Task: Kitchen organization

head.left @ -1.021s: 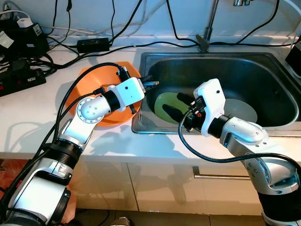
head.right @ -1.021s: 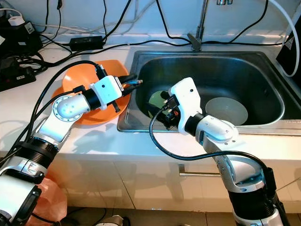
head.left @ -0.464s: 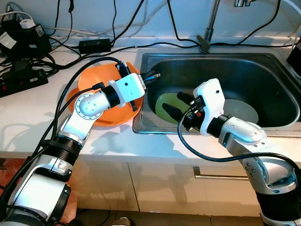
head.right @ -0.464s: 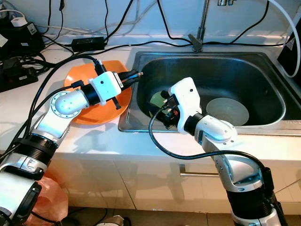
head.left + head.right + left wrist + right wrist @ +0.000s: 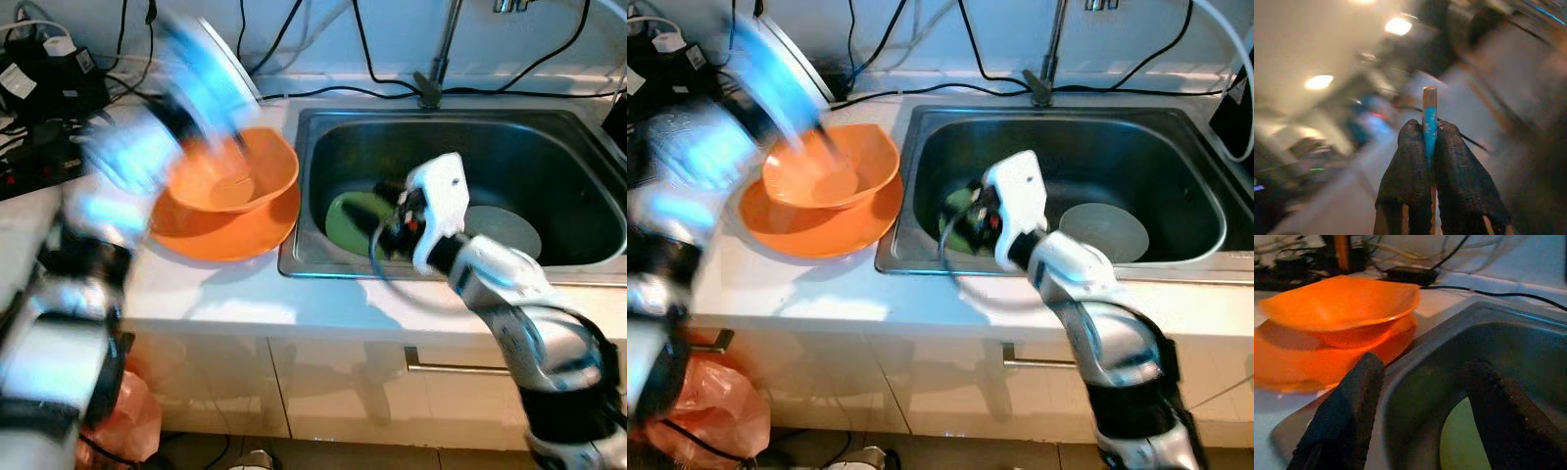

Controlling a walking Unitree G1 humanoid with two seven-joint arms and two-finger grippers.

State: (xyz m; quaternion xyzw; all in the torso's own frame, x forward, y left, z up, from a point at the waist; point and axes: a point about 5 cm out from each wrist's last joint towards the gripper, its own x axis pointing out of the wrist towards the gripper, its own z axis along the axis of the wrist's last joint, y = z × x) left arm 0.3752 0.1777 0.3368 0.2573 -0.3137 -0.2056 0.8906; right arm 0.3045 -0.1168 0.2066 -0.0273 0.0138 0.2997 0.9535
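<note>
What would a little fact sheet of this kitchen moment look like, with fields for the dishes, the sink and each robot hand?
Counter: orange bowl sitting on an orange plate
Sink: green plate and grey plate inside
Left gripper: shut on a thin blue and orange stick, arm blurred above the bowl
Right gripper: open, at the sink's left side over the green plate

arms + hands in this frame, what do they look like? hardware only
Right arm: silver segments, white wrist block, loose black cable looped beside it. Right hand: two long black fingers with a rough, grainy coating. Left arm is motion-blurred, silver-white. Left hand has the same rough black fingers.
</note>
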